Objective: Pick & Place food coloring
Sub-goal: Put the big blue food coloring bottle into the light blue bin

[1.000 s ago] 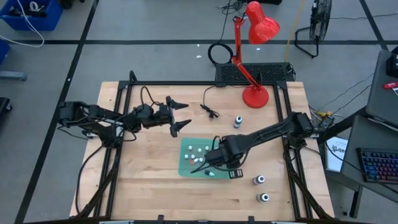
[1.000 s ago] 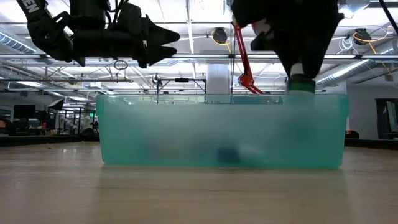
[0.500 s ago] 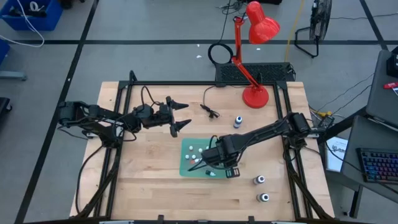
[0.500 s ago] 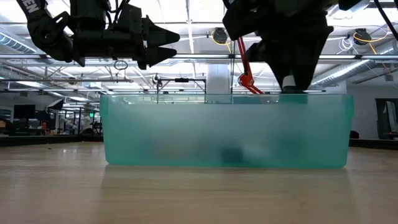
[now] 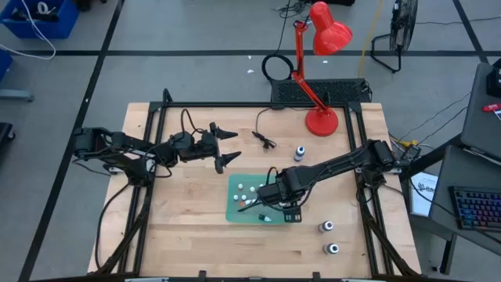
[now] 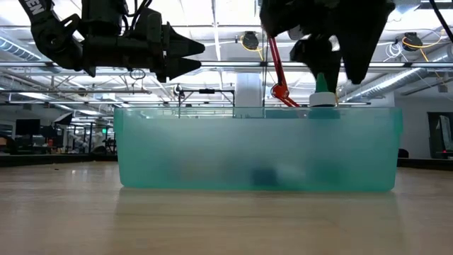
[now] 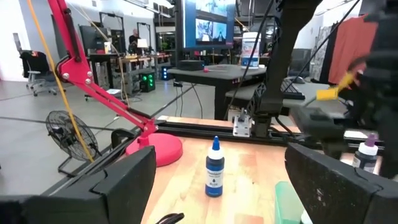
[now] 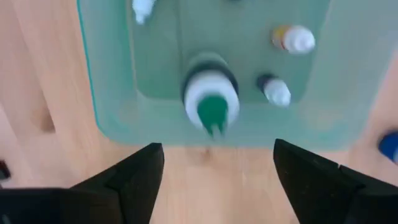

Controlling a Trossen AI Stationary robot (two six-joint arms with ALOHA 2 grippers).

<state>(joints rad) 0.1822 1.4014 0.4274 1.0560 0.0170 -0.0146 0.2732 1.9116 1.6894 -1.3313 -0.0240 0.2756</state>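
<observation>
Inside the green tray [image 8: 99, 106], at its near edge, a green-tipped bottle [image 8: 211, 99] is standing upright, directly ahead of the right gripper [image 8: 214, 177], whose fingers [image 8: 134, 177] are spreading wide and holding nothing; the left gripper [image 5: 227, 145] is waiting open over the worktop [image 5: 188, 235].

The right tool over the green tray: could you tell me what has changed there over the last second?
The right tool opened and let go of the green-tipped bottle, which now sits in the green tray; the tool is about as high as before. The left tool stays open, raised left of the tray.
</observation>
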